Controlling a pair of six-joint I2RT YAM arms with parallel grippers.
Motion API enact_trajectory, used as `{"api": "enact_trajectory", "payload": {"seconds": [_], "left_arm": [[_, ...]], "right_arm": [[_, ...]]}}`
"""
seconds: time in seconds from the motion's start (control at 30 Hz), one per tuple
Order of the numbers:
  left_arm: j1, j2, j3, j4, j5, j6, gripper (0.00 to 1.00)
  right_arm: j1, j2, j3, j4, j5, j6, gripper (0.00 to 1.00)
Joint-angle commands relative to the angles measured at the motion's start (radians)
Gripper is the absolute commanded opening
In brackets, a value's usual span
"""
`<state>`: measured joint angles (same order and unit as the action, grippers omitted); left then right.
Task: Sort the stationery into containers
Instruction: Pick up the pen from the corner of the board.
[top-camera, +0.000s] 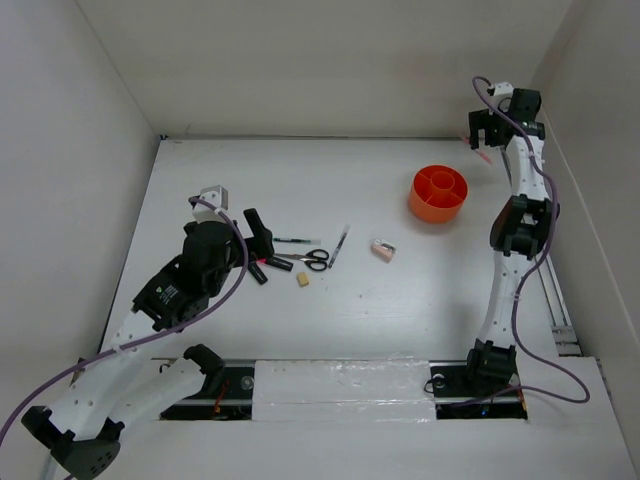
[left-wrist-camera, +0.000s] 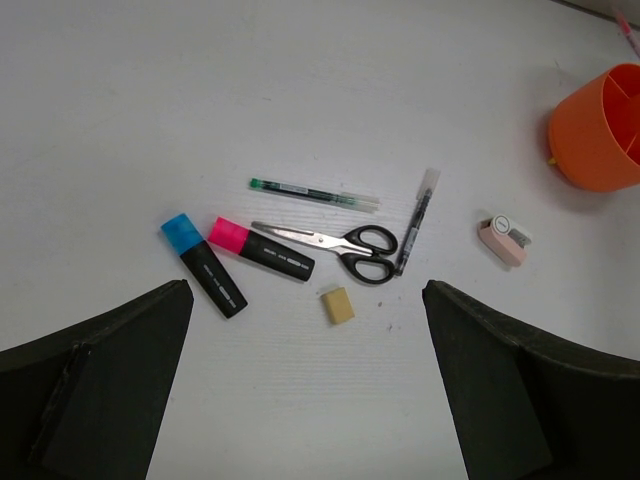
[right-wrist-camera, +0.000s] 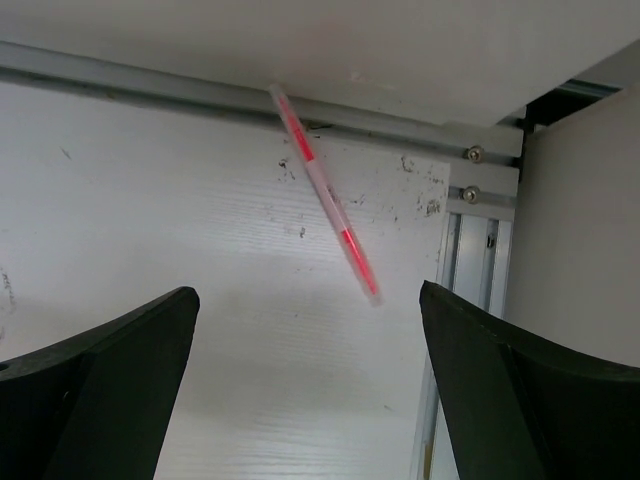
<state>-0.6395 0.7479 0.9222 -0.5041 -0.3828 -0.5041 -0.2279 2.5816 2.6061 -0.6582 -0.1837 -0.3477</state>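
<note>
Fingers on left arm (left-wrist-camera: 110, 380) spread wide over blue-capped marker (left-wrist-camera: 203, 264), pink-capped marker (left-wrist-camera: 262, 250), scissors (left-wrist-camera: 340, 243), eraser (left-wrist-camera: 337, 305) and two pens on the table (top-camera: 300, 330), then sharpener (left-wrist-camera: 502, 240), orange pot (top-camera: 438, 195), and fingers on right arm (right-wrist-camera: 110, 380) apart above pink pen (right-wrist-camera: 325, 195) by the far-right corner.

Orange pot (left-wrist-camera: 592, 140) cut off at right edge.
</note>
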Motion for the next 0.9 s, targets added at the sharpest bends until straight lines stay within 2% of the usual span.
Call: {"api": "enact_trajectory", "payload": {"seconds": [0.0, 0.13, 0.3, 0.87], "left_arm": [[0.000, -0.001, -0.002, 0.035, 0.004, 0.015, 1.00], [0.000, 0.008, -0.011, 0.044, -0.005, 0.015, 1.00], [0.000, 0.018, -0.011, 0.044, -0.005, 0.015, 1.00], [0.000, 0.018, -0.011, 0.044, 0.004, 0.024, 1.00]], "right_arm": [[-0.016, 0.072, 0.049, -0.015, -0.045, -0.066, 0.98], [-0.036, 0.094, 0.049, -0.015, -0.137, -0.066, 0.98], [-0.068, 0.094, 0.058, 0.064, -0.204, -0.057, 0.98], [-0.120, 0.138, 0.112, 0.117, -0.318, 0.027, 0.99]]}}
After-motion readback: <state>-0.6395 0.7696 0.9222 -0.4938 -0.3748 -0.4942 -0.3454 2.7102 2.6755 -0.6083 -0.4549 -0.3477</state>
